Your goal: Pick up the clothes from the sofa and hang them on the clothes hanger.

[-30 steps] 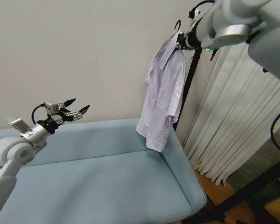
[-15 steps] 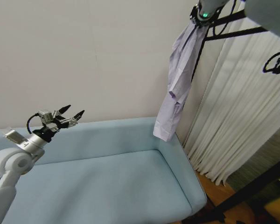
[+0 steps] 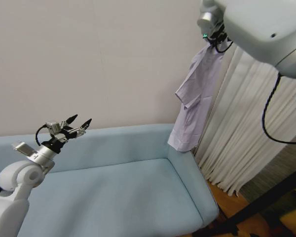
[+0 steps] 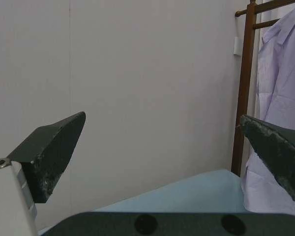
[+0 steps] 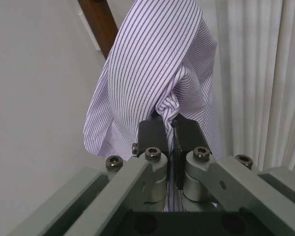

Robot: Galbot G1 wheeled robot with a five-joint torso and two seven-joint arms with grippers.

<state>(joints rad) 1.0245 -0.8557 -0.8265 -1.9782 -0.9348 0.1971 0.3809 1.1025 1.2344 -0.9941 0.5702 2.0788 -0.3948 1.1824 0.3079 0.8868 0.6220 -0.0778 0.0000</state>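
Observation:
A pale purple striped shirt (image 3: 196, 98) hangs high at the upper right, above the sofa's right end. My right gripper (image 5: 169, 136) is shut on a bunched fold of the shirt (image 5: 160, 69); its arm (image 3: 256, 24) reaches across the upper right of the head view. The brown wooden clothes hanger pole (image 4: 243, 93) stands beside the shirt (image 4: 280, 98), by the wall. My left gripper (image 3: 78, 124) hovers open over the left part of the light blue sofa (image 3: 118, 192), nothing between its dark fingertips (image 4: 54, 152).
White curtains (image 3: 256, 123) hang at the right behind the shirt. A plain white wall (image 3: 89, 59) backs the sofa. A dark stand leg (image 3: 266, 197) crosses the wooden floor at lower right.
The right gripper has carried the shirt up and to the right, toward the curtains, and the shirt now hangs narrower. The left gripper has stayed open at nearly the same spot.

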